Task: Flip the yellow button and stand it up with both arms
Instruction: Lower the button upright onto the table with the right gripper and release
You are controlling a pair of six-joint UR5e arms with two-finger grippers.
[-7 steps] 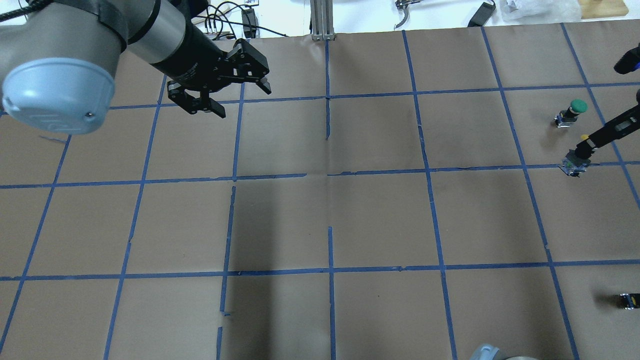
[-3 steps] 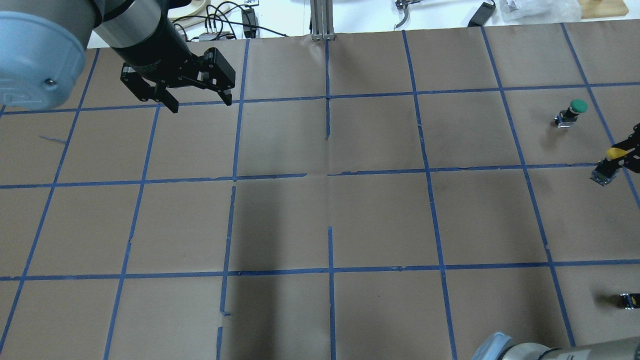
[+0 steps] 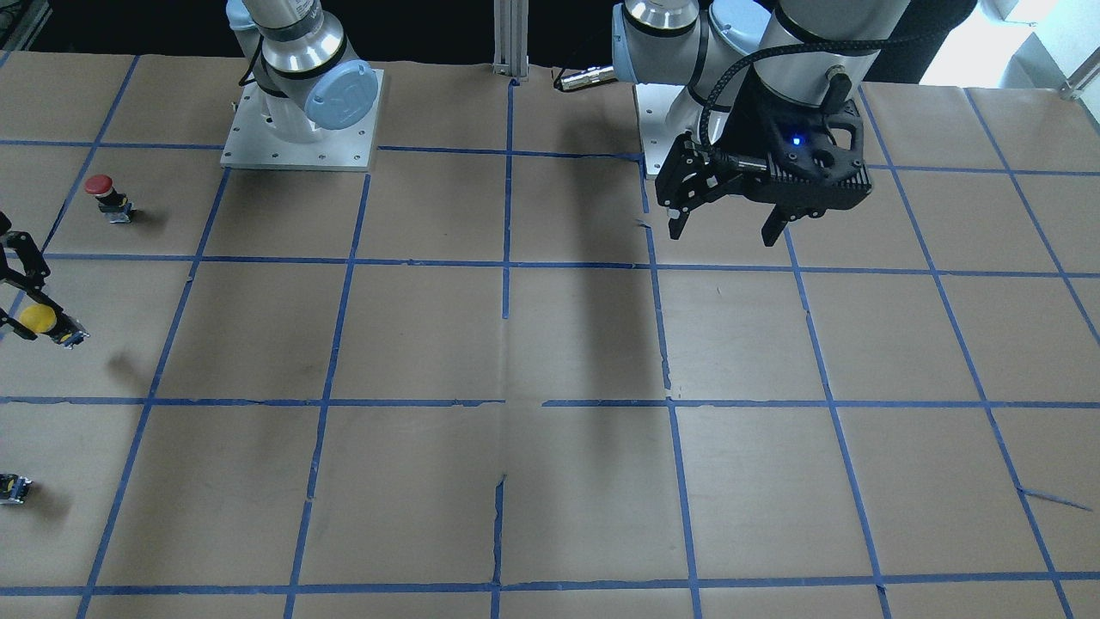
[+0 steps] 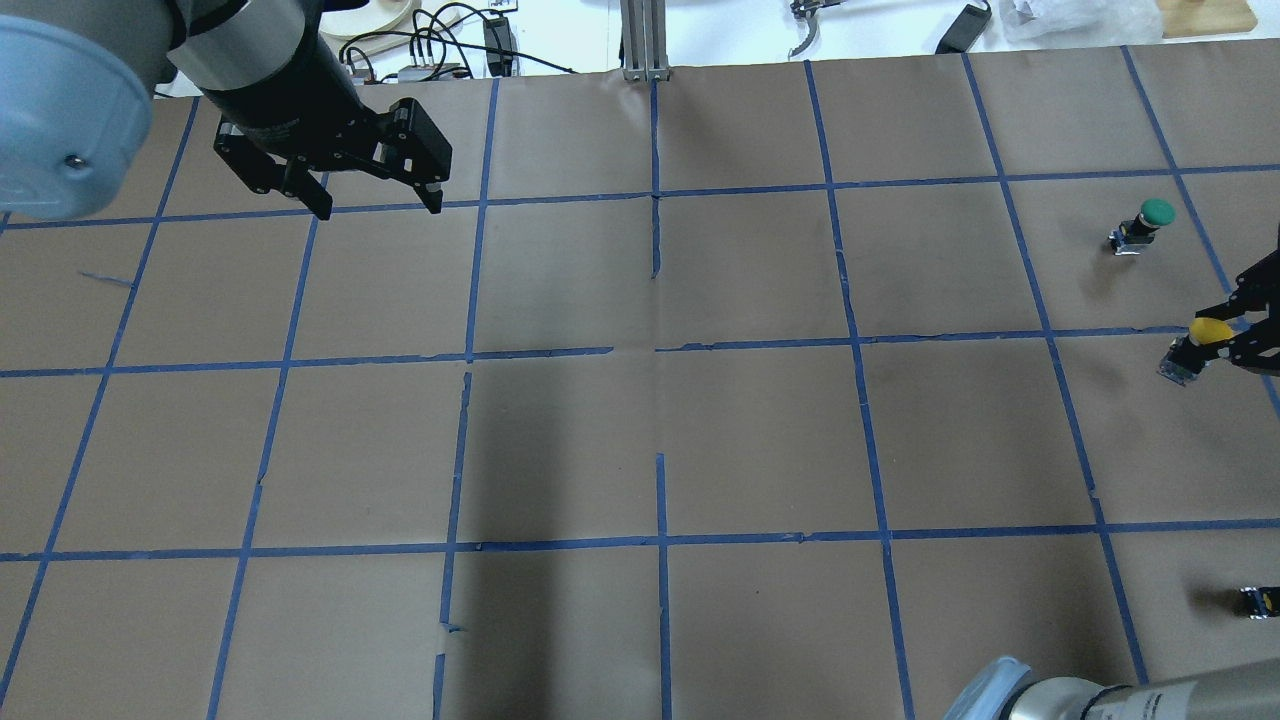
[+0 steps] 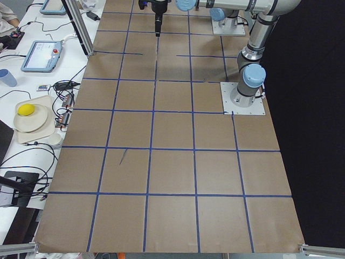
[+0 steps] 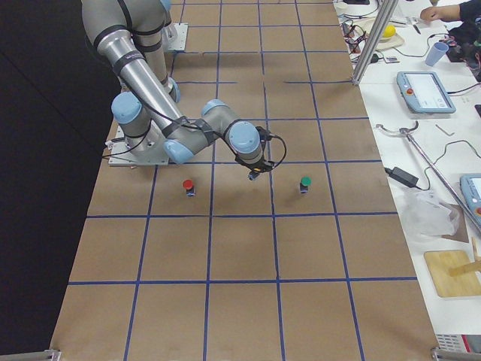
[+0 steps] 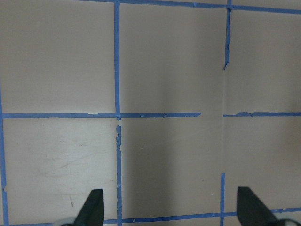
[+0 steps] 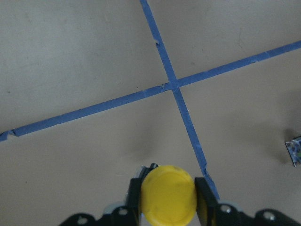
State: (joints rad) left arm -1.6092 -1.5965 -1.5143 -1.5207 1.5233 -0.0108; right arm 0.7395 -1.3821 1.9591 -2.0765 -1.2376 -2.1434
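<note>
The yellow button (image 4: 1207, 329) has a round yellow cap and a grey-black block. My right gripper (image 4: 1220, 338) is shut on it at the table's right edge and holds it tilted above the paper. In the right wrist view the yellow cap (image 8: 169, 193) sits between the two black fingers (image 8: 203, 197). In the front-facing view the button (image 3: 37, 318) hangs at the far left, its shadow on the paper beside it. My left gripper (image 4: 375, 205) is open and empty over the far left of the table. It also shows in the front-facing view (image 3: 722, 234) and in the left wrist view (image 7: 170, 209).
A green-capped button (image 4: 1145, 222) stands beyond the right gripper. A red-capped button (image 3: 107, 193) stands on the robot's side of it. A small black-grey block (image 4: 1255, 600) shows at the frame's edge. Brown paper with a blue tape grid (image 4: 660, 350) covers the table.
My right gripper has carried the yellow button to the right and turned it, so the cap now shows. My left gripper has moved left, still open.
</note>
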